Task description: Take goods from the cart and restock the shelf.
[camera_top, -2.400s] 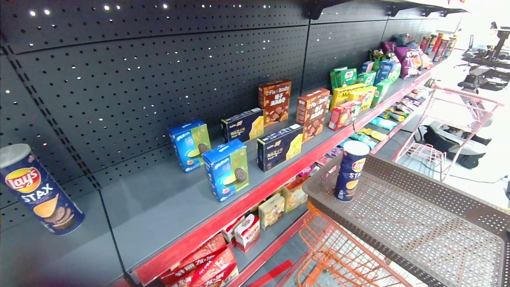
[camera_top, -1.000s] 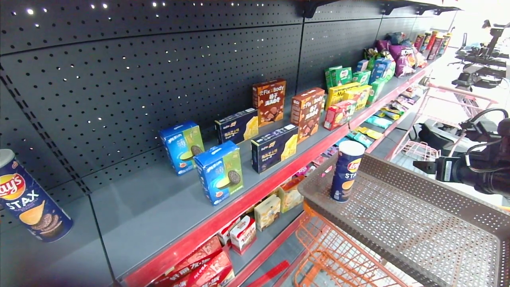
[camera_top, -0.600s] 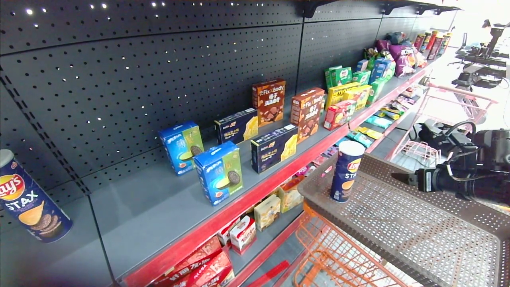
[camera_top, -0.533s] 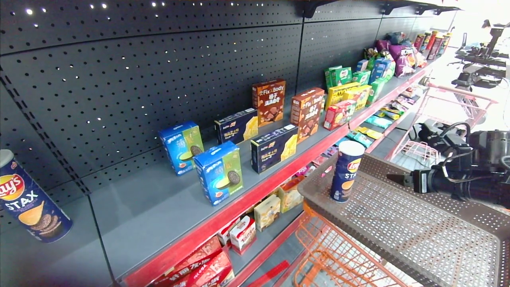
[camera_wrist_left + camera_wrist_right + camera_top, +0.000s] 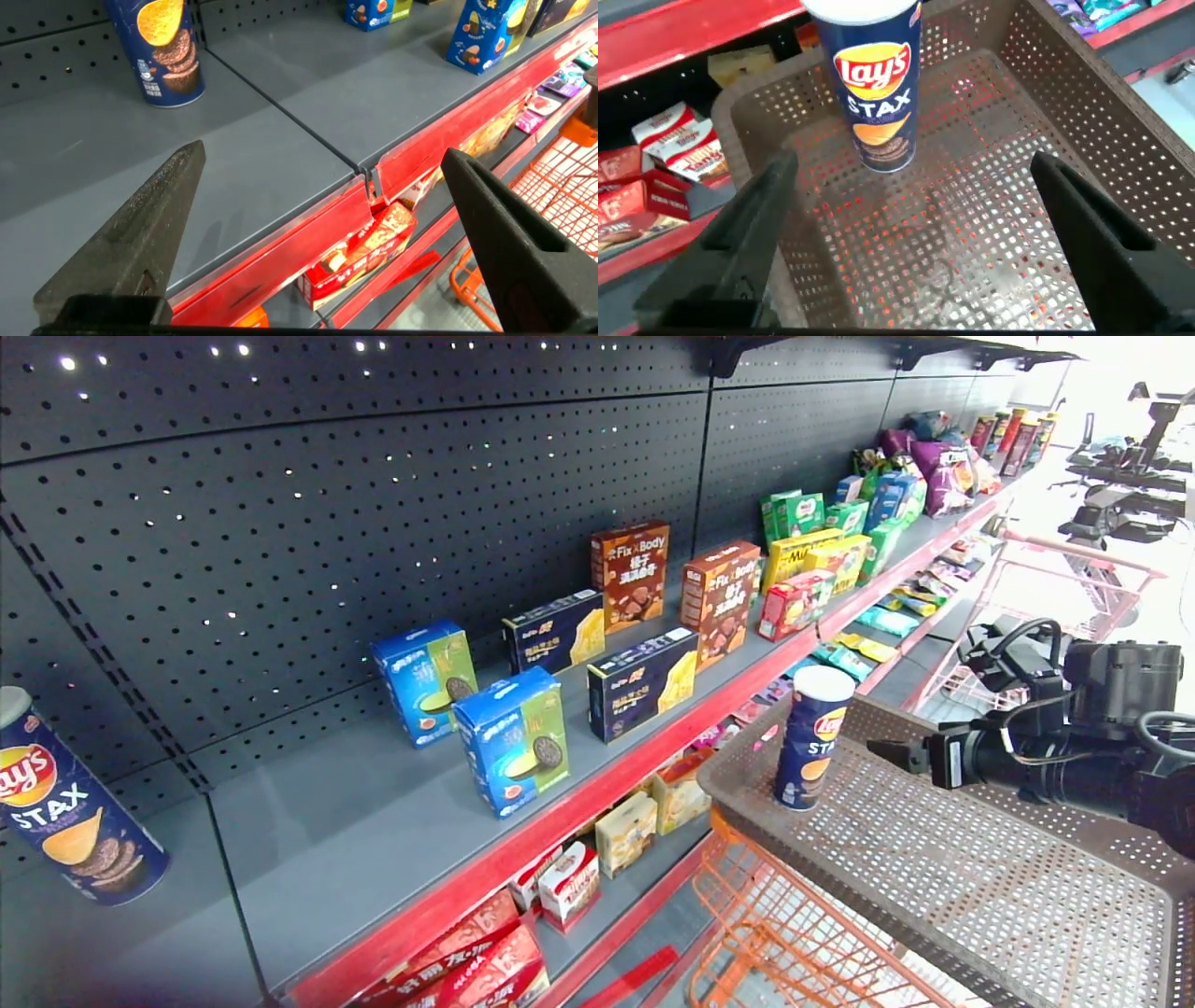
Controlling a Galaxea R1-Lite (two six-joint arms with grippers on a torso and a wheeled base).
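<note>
Roughly halfway, I'd say. One can of crisps, the shelf can (image 5: 154, 47), already stands upright on the grey shelf (image 5: 355, 821), out ahead of the left gripper (image 5: 322, 149) and well apart from it. That gripper hangs over the shelf's red front edge with its jaws spread wide and nothing between them.

The other one, the cart can (image 5: 873, 89), is not yet lifted. It stands upright on the cart's brown perforated tray (image 5: 952, 877), straight ahead of the right gripper (image 5: 887, 751), near it but not touching. That gripper's jaws are wide apart too and empty, with the can in line with the gap between them.

What's left, as I judge it, is to close in, grip the can, carry it across and stand it on the shelf, likely on the stretch just ahead of the left gripper. Whether the orange basket (image 5: 794, 943) below holds more goods I can't tell.

A couple of seconds ago the right arm was nowhere over the tray. It has since come in from the cart's far side and crept steadily toward the cart can. The view swung slightly early on, but both cans and the blue boxes (image 5: 515, 737) stand where they did
</note>
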